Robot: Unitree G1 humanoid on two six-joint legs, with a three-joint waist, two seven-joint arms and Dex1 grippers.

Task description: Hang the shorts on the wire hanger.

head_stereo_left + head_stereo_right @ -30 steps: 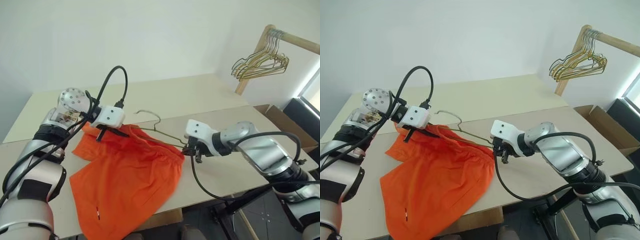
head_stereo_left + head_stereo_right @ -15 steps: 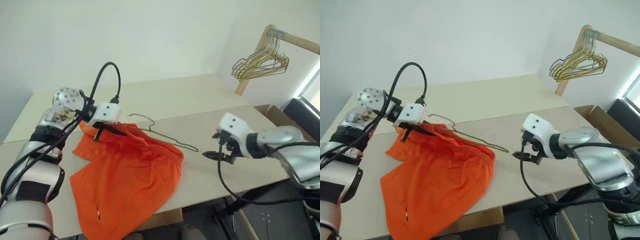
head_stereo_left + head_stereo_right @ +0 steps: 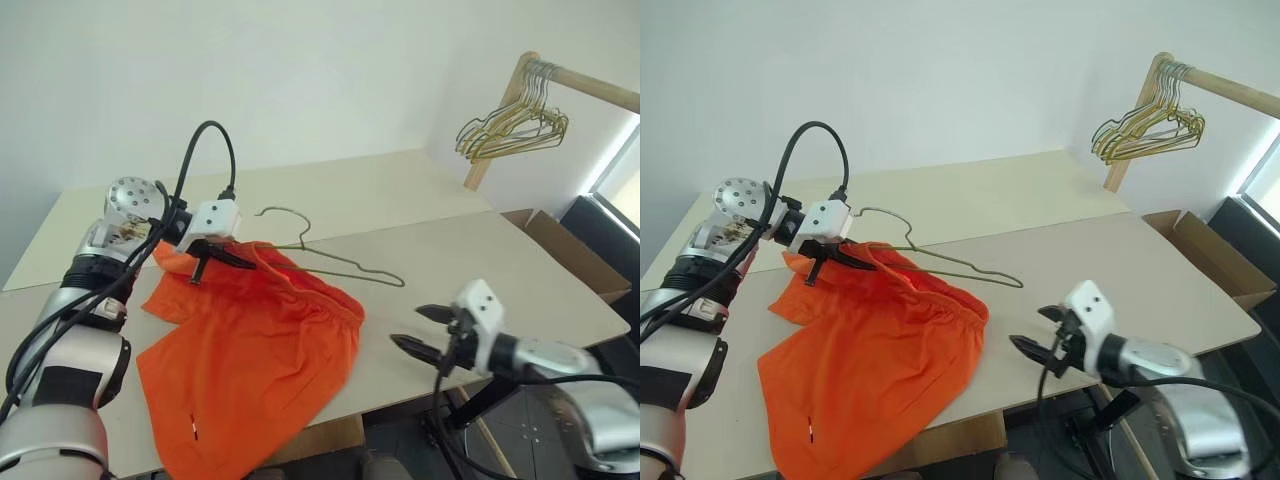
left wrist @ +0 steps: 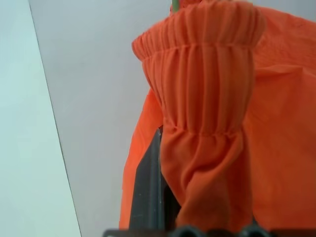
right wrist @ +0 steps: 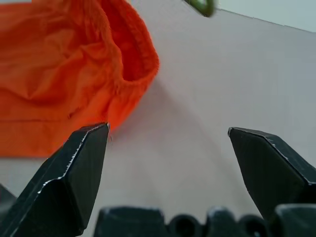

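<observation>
Two pale boards make up the surface (image 3: 440, 270), and most of its near left part is taken by the shorts (image 3: 250, 350), bright orange, spread with their long axis running from the raised waistband at the far left down to the leg hems at the near edge, where the fabric droops just over the rim. A small white tag (image 3: 193, 427) shows near the lowest hem. The left hand (image 3: 222, 257) is clamped on the gathered waistband and holds that end lifted off the surface, its fingers pointing right and downward. The left wrist view shows what the head views cannot: the elastic band bunched in a thick fold over one dark finger (image 4: 148, 192), with a bit of green wire at its upper end. The wire hanger (image 3: 335, 260) comes out of the waistband beside the left hand, its long axis running right across the surface, its hook (image 3: 283, 215) curving up at the far side and its free corner pointing toward the right. The right hand (image 3: 425, 332) hovers near the front edge, well apart from shorts and hanger, jaws spread wide and holding nothing. In its wrist view the waistband's right end lies ahead, beyond one fingertip (image 5: 89, 148). A bunch of gold hangers (image 3: 510, 125) hangs on a wooden rail (image 3: 585, 85) at the far right
</observation>
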